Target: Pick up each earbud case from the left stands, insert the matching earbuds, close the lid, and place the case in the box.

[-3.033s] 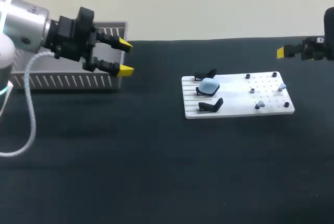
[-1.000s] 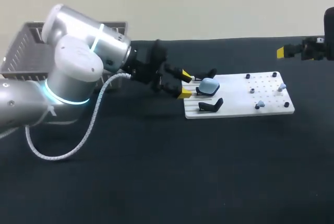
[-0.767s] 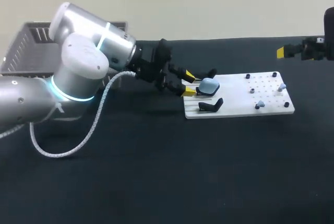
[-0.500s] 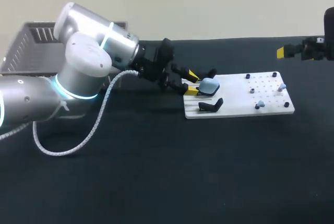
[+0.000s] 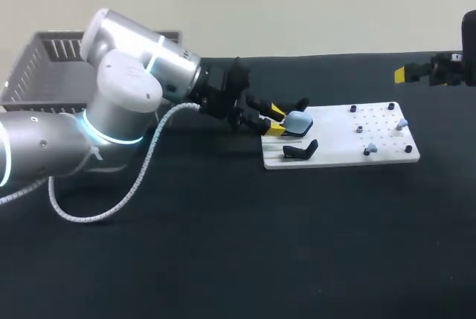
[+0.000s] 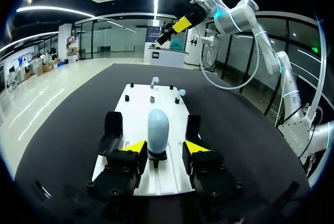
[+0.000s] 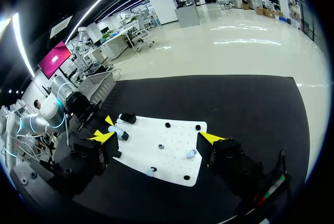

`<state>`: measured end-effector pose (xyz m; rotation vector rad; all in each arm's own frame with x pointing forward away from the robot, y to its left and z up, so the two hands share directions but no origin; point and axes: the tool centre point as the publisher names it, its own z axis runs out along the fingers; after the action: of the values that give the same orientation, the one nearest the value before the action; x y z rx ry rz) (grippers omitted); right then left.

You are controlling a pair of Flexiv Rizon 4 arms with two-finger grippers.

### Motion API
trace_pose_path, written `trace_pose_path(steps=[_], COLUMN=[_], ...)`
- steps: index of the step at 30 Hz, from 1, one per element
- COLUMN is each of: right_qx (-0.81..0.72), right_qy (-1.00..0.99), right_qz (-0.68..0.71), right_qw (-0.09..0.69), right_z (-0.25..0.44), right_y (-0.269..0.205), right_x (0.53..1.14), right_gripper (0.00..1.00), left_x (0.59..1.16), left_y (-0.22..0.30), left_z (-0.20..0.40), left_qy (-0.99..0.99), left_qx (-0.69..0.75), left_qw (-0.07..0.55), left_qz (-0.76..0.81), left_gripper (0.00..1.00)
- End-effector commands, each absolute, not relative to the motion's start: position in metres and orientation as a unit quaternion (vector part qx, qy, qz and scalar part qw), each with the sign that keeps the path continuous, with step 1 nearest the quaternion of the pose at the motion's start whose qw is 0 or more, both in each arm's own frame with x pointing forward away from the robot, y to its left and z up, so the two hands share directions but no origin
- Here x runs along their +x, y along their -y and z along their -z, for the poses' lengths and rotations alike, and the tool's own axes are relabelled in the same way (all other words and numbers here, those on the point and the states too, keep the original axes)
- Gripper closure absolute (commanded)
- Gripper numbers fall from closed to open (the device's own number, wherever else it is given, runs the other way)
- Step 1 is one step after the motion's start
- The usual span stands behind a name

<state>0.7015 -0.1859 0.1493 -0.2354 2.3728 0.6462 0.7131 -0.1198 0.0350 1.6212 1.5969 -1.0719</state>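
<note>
The left tool (image 6: 164,148) is open, one yellow tip on each side of the foot of a stand, with a gap showing on both sides. It grips nothing. At its twelve o'clock, straight along the fingers, the pale blue earbud case (image 6: 158,130) sits upright on that stand, just past the tips and centred between them. From above, the tool is at the nine o'clock edge of the white board (image 5: 335,154), with the case just beside it at three o'clock.

The case looks like a smooth, rounded hard shell. I judge it light and stiff but slippery, so it may squirt out of a pinch placed too high on the curve. The best hold is probably across its two sides at mid-height, squarely centred.

Two black stands (image 5: 301,150) flank the case at six and twelve o'clock. The earbuds (image 5: 402,123) lie at the board's three o'clock end. The box (image 5: 44,59) sits on the dark surface (image 5: 223,245) at ten o'clock, well apart. The right tool (image 7: 159,135) is spread wide and holds nothing, off the board's three o'clock side.
</note>
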Motion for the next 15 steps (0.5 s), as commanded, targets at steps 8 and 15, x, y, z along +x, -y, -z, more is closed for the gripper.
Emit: trace_pose_path(steps=[8,15], right_qx=[-0.09,-0.09], right_qy=[-0.907,-0.907], right_qz=[-0.247,-0.247], right_qw=[0.329,0.329], right_z=[-0.15,-0.15], right_y=[0.186,0.186], right_x=[0.701,0.701], right_gripper=[0.0,0.0], left_x=[0.718,0.72], left_y=[0.127,0.133], left_z=[-0.032,-0.032], left_qy=[-0.598,-0.592], left_qx=[0.616,0.62], left_qw=[0.309,0.308], left_qz=[0.408,0.412], left_gripper=[0.5,0.51])
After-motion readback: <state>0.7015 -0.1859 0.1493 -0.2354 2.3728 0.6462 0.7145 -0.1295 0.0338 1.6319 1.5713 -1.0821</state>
